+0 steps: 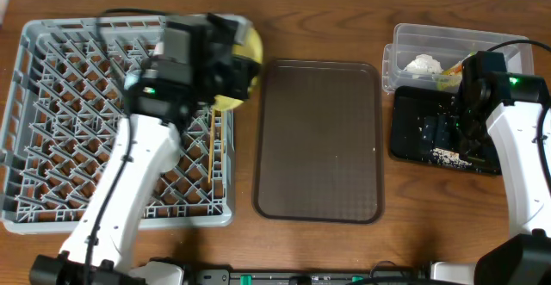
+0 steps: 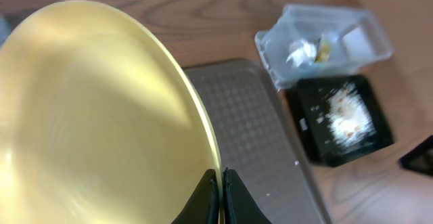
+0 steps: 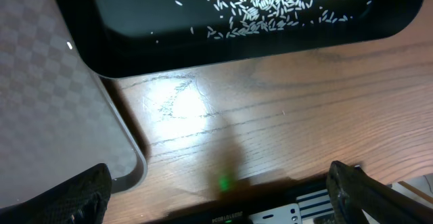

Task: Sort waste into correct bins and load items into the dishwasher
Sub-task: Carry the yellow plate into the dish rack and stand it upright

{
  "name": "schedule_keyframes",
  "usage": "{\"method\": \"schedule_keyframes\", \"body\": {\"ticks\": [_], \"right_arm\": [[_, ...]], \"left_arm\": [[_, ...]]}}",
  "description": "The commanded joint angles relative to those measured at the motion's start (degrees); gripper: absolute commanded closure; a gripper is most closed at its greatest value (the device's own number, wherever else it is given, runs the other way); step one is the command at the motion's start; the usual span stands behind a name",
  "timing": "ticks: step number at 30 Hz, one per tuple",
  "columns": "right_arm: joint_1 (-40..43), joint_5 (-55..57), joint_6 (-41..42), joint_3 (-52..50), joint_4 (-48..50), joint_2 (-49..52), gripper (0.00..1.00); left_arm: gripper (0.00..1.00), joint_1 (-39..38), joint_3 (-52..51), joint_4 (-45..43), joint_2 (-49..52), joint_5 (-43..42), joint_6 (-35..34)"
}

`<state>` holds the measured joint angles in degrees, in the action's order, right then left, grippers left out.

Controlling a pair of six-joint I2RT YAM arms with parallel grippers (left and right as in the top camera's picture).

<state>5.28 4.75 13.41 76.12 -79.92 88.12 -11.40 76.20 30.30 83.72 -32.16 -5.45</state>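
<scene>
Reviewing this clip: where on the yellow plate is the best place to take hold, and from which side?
The yellow plate is best taken by its thin rim, edge-on from outside. It is a broad, shallow disc, too wide to span, so one finger goes on each face. The left gripper pinches it just so, jaws nearly closed on the rim.

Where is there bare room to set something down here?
The brown tray is bare, between the grey rack and the black tray. Bare wood also lies on the black tray's near side. Crowded: the rack's far right corner, where the left gripper holds the yellow plate, and the clear tub.
</scene>
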Motion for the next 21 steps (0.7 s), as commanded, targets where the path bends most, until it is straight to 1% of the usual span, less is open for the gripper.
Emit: {"method": "schedule_keyframes", "body": {"ticks": [1, 6, 9, 14, 18, 21], "right_arm": [[1.14, 0.37, -0.17, 0.26, 0.00, -0.81, 0.01], [1.14, 0.37, -0.17, 0.26, 0.04, -0.81, 0.01], [1.14, 0.37, -0.17, 0.26, 0.07, -0.81, 0.01], [1.14, 0.39, -0.20, 0.26, -0.04, -0.81, 0.01], [1.14, 0.37, -0.17, 0.26, -0.04, -0.81, 0.01], [1.14, 0.37, -0.17, 0.26, -0.02, -0.81, 0.01]], "left_arm": [[0.94, 6.03, -0.33, 0.11, 1.70, -14.45, -2.36], [0.94, 12.35, -0.33, 0.13, 4.92, -26.82, -2.38], [0.94, 14.32, -0.33, 0.13, 7.32, -31.06, -2.56], [0.94, 16.20, -0.33, 0.15, 10.62, -31.69, -4.59], [0.94, 17.62, -0.33, 0.48, 12.44, -31.65, -4.74], [0.94, 18.58, -0.33, 1.42, 13.09, -29.75, -4.74]]}}
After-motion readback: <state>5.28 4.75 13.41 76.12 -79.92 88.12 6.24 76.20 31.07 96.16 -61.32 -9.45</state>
